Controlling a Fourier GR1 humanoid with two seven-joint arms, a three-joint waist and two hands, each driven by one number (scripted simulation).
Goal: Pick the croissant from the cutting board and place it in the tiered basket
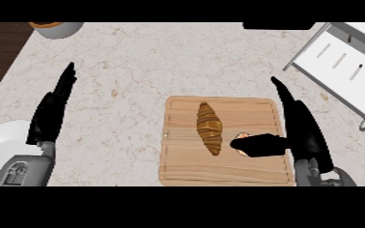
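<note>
Showing a golden-brown, ridged croissant [209,128] lying lengthwise, ends pointing up and down the view, just left of centre on the pale rectangular wooden cutting board [235,171]. Finds it untouched, with nothing closed around it.

Places the black right hand [303,128] at the board's right edge, fingers straight and pointing away from the robot, thumb stretched leftward over the wood and stopping near the pastry but apart from it. Holds nothing. Notes a small pale-orange thing [242,135] peeping out just beside the thumb tip, too hidden to identify.

Places the black left hand [53,108] well to the left on the speckled beige stone counter [143,63], fingers straight, empty, resting and well apart from the board.

Puts the white wire-framed tiered basket [335,60] at the upper right corner, beyond the right hand and only partly in view; sees no pastry in the visible part.

Judges the task barely begun: no grasp made, no lift, no carry, no placing. Leaves everything to do: closing the right hand's fingers and thumb around the croissant, raising it off the board, moving it up and to the right, and setting it down in a tier of the basket. Seems to favour the right hand, being nearer both pastry and basket.
</note>
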